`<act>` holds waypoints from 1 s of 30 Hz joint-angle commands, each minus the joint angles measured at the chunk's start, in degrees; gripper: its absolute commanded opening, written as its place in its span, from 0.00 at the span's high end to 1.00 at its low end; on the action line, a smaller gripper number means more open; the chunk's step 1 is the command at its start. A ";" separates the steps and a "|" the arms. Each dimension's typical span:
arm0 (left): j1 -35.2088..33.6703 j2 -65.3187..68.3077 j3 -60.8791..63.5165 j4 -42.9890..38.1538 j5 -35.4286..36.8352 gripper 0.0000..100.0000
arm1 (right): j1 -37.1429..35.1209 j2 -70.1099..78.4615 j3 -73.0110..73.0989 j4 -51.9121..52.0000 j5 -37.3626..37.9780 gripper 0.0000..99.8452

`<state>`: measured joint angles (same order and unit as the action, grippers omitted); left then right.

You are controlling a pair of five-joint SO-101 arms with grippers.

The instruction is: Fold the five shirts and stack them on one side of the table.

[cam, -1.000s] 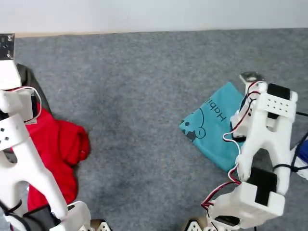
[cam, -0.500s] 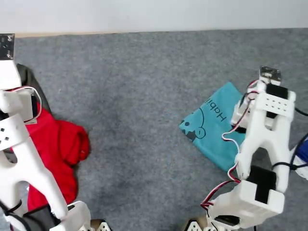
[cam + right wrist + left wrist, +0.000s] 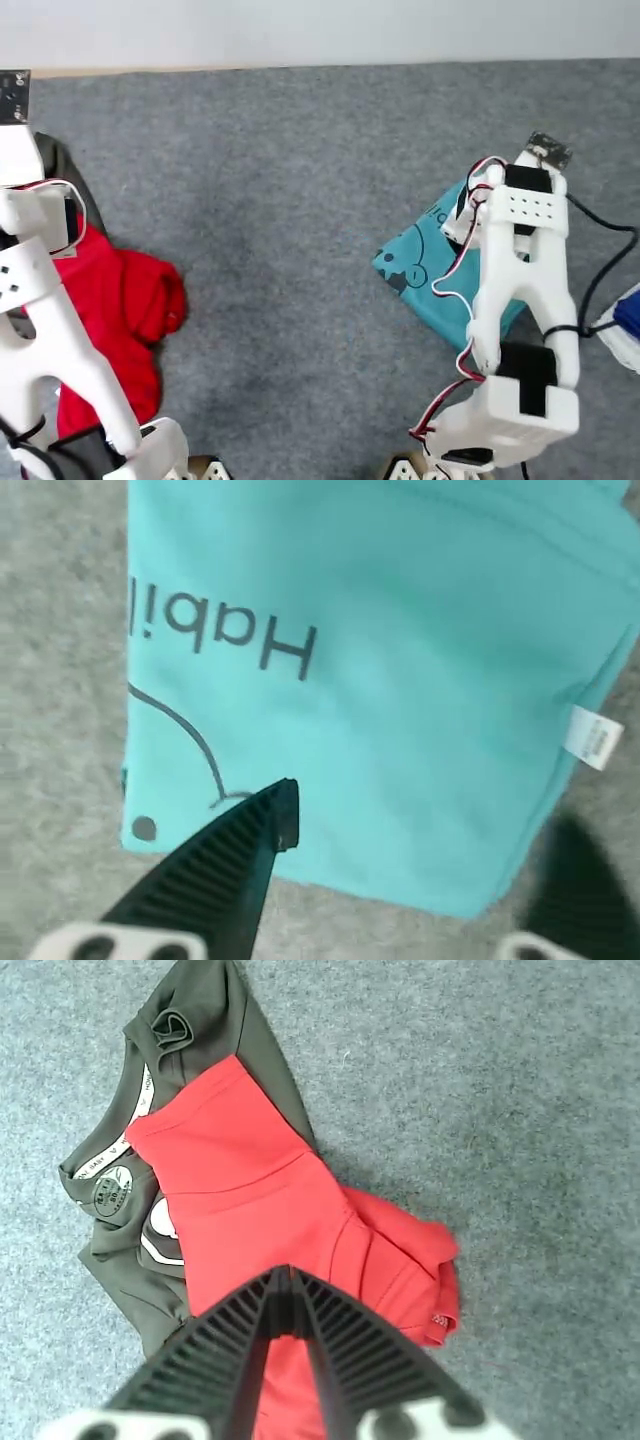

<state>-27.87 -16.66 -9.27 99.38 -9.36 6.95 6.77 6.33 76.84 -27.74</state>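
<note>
1. The left fingers [image 3: 250, 1330] are pressed together at the tips, above the red shirt [image 3: 250, 1190]. They pinch no cloth.
2. The red shirt lies crumpled at the left side of the table [image 3: 280, 180], partly on top of a dark shirt [image 3: 200, 1020] that spreads out from under it.
3. The left arm [image 3: 50, 330] stands over this pile in the high view.
4. The right fingers [image 3: 245, 855] are spread wide apart and hold nothing. One dark finger tip sits just above the teal shirt [image 3: 400, 630], near its printed edge.
5. The teal shirt is folded into a flat rectangle and lies askew on the right side of the table, well apart from the red one. A small white tag [image 3: 590, 740] sticks out at one edge.
6. The right arm [image 3: 520, 260] covers part of the teal shirt in the high view.
7. A blue cloth [image 3: 628, 315] shows at the table's right edge.
</note>
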 commanded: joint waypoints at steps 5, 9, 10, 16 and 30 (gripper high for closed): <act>-0.18 -2.46 -0.22 1.23 0.18 1.00 | 1.71 6.81 -2.02 -4.97 -0.97 0.49; -0.18 -2.46 -0.22 1.23 0.18 1.00 | 2.33 9.10 -2.02 -8.48 -0.97 0.49; -0.18 -2.46 -0.22 1.23 0.18 1.00 | 2.51 9.80 -2.02 -9.54 -0.97 0.49; -0.18 -2.46 -0.22 1.23 0.18 1.00 | 2.59 15.34 -2.02 -15.96 -0.97 0.49; -0.26 -2.46 -0.22 1.23 0.09 1.00 | 4.70 24.04 -7.65 -10.68 -3.87 0.51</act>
<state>-27.87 -16.66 -9.27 99.38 -9.36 10.20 28.22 1.41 63.38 -31.08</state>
